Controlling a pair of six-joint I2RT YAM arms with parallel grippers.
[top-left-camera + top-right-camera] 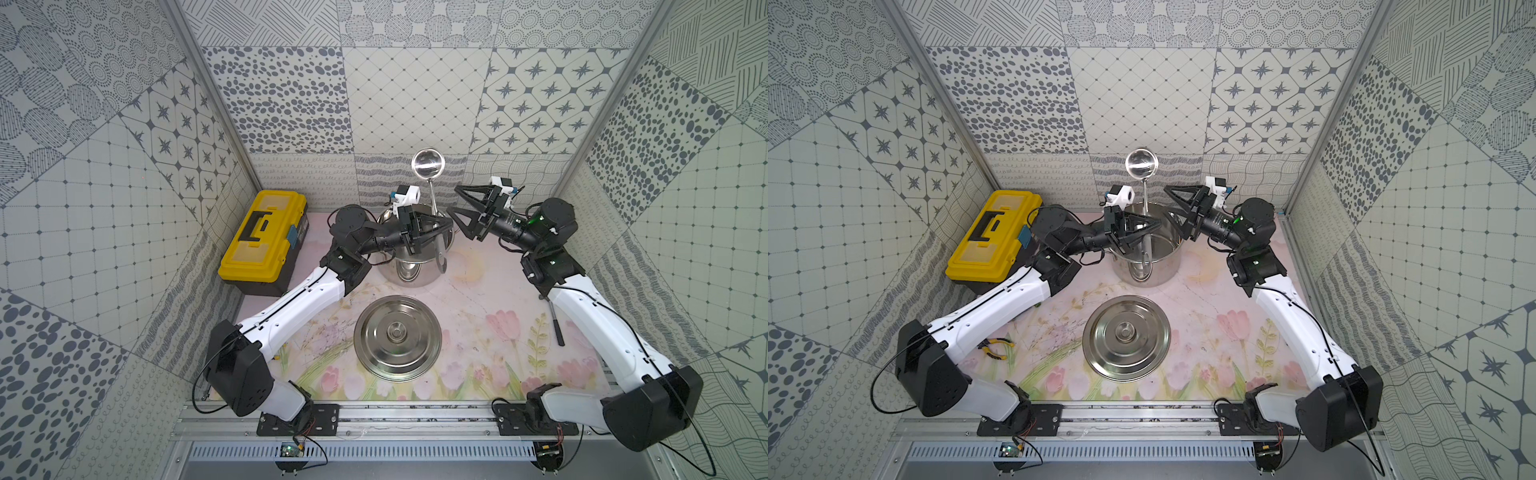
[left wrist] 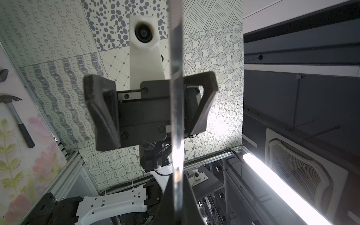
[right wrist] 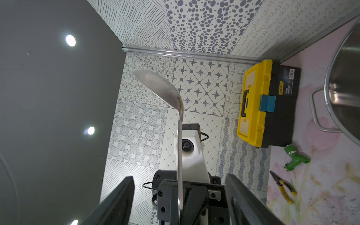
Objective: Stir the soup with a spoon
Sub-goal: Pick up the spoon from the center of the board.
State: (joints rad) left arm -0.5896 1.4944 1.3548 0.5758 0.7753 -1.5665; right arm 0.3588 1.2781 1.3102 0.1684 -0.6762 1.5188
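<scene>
The left end effector [image 1: 439, 226] is clamped shut on the thin handle of the spoon [image 1: 428, 165]. It holds the spoon upright over the open pot [image 1: 419, 277], round bowl high and hooked tail down, which looks the wrong way up for stirring. The right end effector [image 1: 454, 199] stands wide open and empty just beside the handle, leaving the left sole hold. The lid [image 1: 397, 336] lies on the worktop [image 1: 478, 299], keeping the pot's mouth free.

Left arm [image 1: 291, 303], right arm [image 1: 590, 320]: white link shells, black joint housings, thin black cables. Right gripper [image 1: 453, 200]: black triangular-frame fingers [image 1: 473, 193]. White wrist camera mounts [image 1: 498, 185]. Green lamp [image 1: 536, 219], right arm.
</scene>
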